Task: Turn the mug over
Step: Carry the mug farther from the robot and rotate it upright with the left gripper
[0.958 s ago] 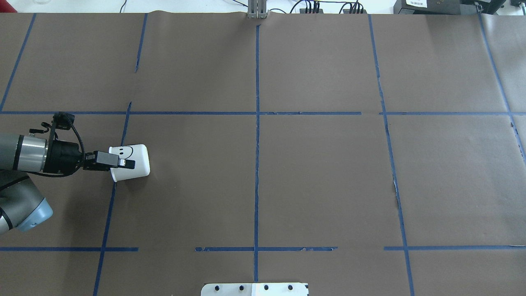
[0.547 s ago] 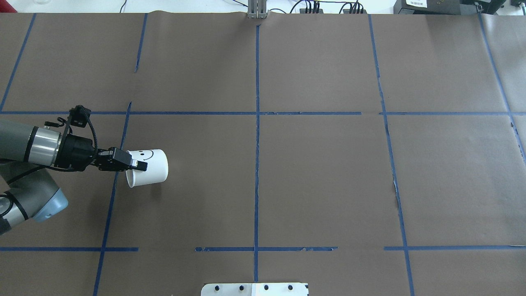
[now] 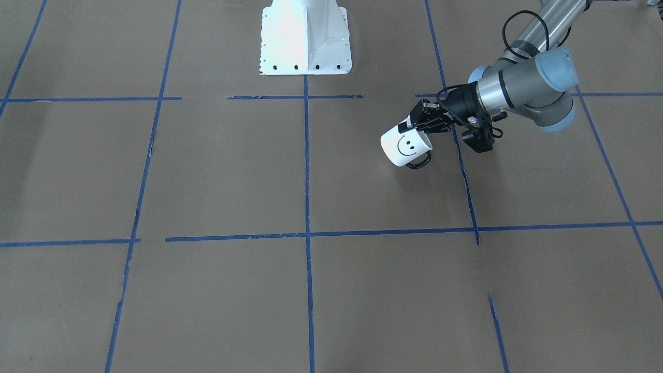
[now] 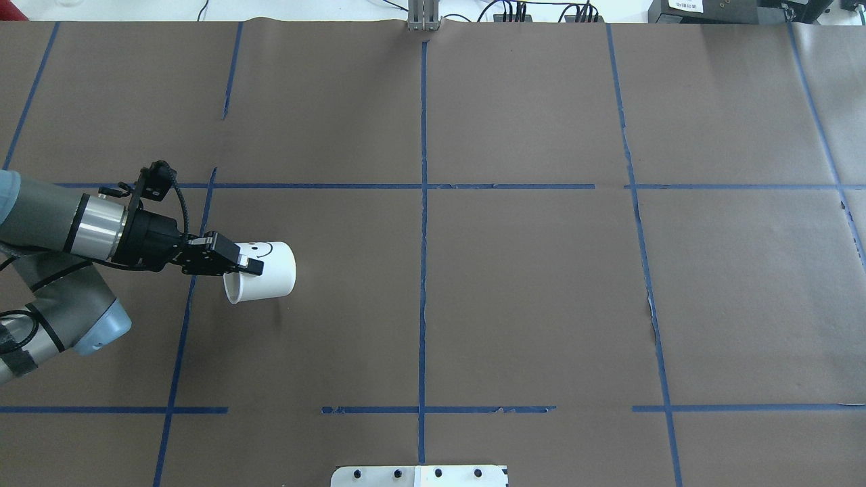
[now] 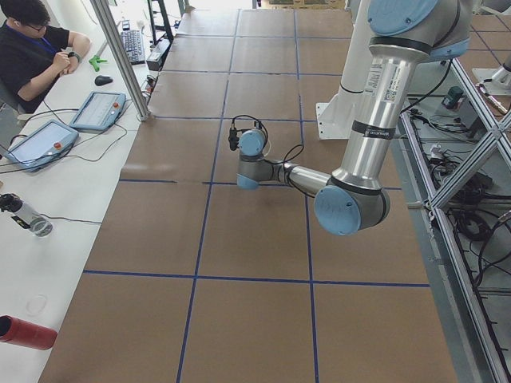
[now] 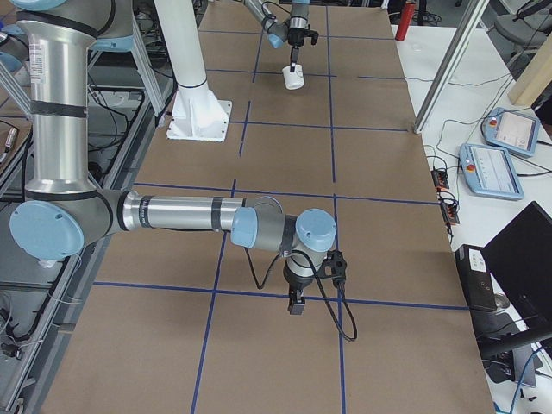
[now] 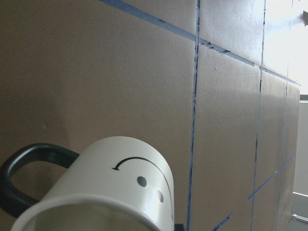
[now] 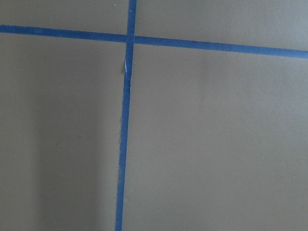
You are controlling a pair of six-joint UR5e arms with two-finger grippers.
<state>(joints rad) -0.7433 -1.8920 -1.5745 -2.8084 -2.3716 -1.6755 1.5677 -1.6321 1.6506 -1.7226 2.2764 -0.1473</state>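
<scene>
The white mug (image 4: 270,274) with a black smiley face hangs tilted on its side a little above the brown table, its open mouth toward my left arm. My left gripper (image 4: 242,266) is shut on its rim. In the front-facing view the mug (image 3: 400,149) shows its face and its dark handle (image 3: 418,161) hanging below, with the left gripper (image 3: 412,126) on the rim. The left wrist view shows the mug (image 7: 110,183) close up. My right gripper (image 6: 296,306) shows only in the exterior right view, low over the table; I cannot tell whether it is open or shut.
Blue tape lines (image 4: 423,203) divide the brown paper-covered table. The white robot base plate (image 3: 305,36) stands at the table's near edge. A side table with tablets (image 5: 96,110) and a seated operator (image 5: 32,48) lies beyond the far edge.
My left gripper has moved to the right across the table with the mug in its grip. The mug has turned further, still tilted on its side.
</scene>
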